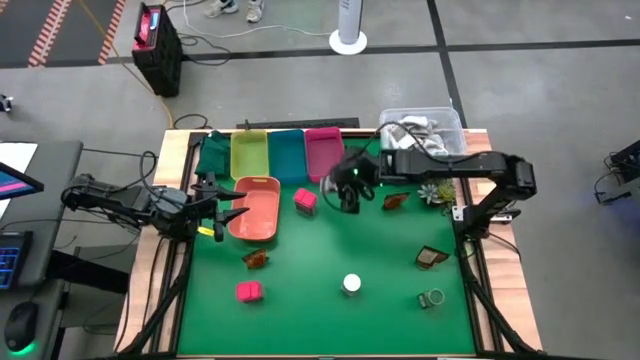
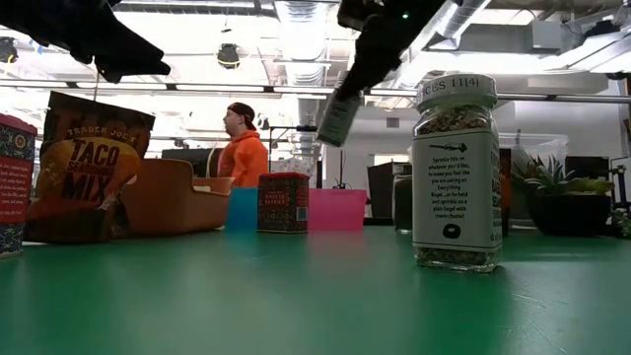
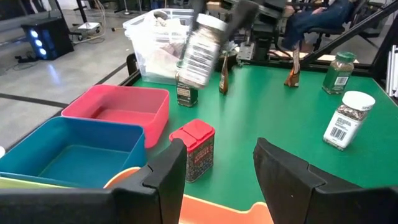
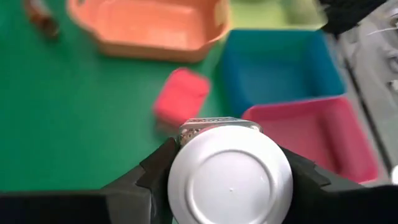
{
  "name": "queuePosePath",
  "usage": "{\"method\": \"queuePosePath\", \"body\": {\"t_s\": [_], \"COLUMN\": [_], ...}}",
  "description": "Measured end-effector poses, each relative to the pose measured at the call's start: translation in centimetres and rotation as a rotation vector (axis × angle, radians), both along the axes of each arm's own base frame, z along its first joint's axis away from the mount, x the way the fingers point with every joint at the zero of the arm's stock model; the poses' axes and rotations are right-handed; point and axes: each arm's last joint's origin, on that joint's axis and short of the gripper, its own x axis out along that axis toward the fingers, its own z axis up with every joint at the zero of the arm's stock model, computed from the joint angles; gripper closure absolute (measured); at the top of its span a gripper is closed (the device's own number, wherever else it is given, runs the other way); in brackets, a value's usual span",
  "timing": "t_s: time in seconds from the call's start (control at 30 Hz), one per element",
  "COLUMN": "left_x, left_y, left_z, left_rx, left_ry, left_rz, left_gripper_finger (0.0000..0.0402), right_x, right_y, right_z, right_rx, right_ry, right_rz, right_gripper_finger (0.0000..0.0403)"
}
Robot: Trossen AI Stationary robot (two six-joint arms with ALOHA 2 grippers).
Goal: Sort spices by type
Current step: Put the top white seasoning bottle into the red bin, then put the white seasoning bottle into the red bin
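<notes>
Fingers (image 4: 146, 180) of the right gripper (image 4: 227, 186) clamp a white-capped jar (image 4: 230, 177), lifted off the green table (image 1: 330, 320) just in front of the magenta tray (image 1: 322, 152), near a pink box (image 1: 305, 199). Beside the salmon tray (image 1: 255, 210), the left gripper (image 3: 217, 168) waits, fingers apart and holding nothing.

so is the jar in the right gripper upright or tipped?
Tipped: the white-capped jar hangs slanted off the table in the right gripper.

yellow tray (image 1: 249, 152), teal tray (image 1: 287, 154), magenta tray (image 1: 323, 152), clear tub (image 1: 424, 127) along the table's far edge
</notes>
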Motion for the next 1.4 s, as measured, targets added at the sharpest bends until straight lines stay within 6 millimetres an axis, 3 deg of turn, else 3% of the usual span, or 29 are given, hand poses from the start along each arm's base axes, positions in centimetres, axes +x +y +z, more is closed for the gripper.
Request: {"method": "queuePosePath", "body": {"t_s": [0.2, 0.37, 0.53, 0.67, 0.83, 1.17, 1.4], "left_x": [0.0, -0.1, -0.2, -0.2, -0.2, -0.2, -0.2], "left_y": [0.0, 0.0, 0.0, 0.1, 0.1, 0.1, 0.1], "left_z": [-0.1, -0.3, -0.7, -0.8, -0.9, -0.9, -0.9], "left_rx": [0.001, 0.01, 0.008, 0.011, 0.013, 0.004, 0.004], "left_ry": [0.006, 0.035, 0.072, 0.084, 0.087, 0.087, 0.087], "left_rz": [0.0, 0.0, 0.003, 0.003, 0.003, 0.005, 0.005], "left_gripper_finger": [0.0226, 0.0226, 0.0226, 0.0226, 0.0226, 0.0226, 0.0226], "right_x": [3.0, 5.6, 6.4, 6.7, 7.1, 7.1, 7.3], "right_y": [-4.6, -10.4, -16.3, -19.0, -20.2, -20.2, -20.2], "right_z": [-0.7, -2.1, -4.4, -6.7, -8.2, -8.0, -7.8], "right_rx": [-0.04, -0.05, 0.005, 0.102, 0.196, 0.193, 0.179], "right_ry": [0.034, 0.091, 0.13, 0.181, 0.2, 0.196, 0.177], "right_rz": [-0.022, -0.097, -0.22, -0.256, -0.252, -0.247, -0.242], "right_gripper_finger": [0.0182, 0.0182, 0.0176, 0.0174, 0.0167, 0.0119, 0.0107]}}
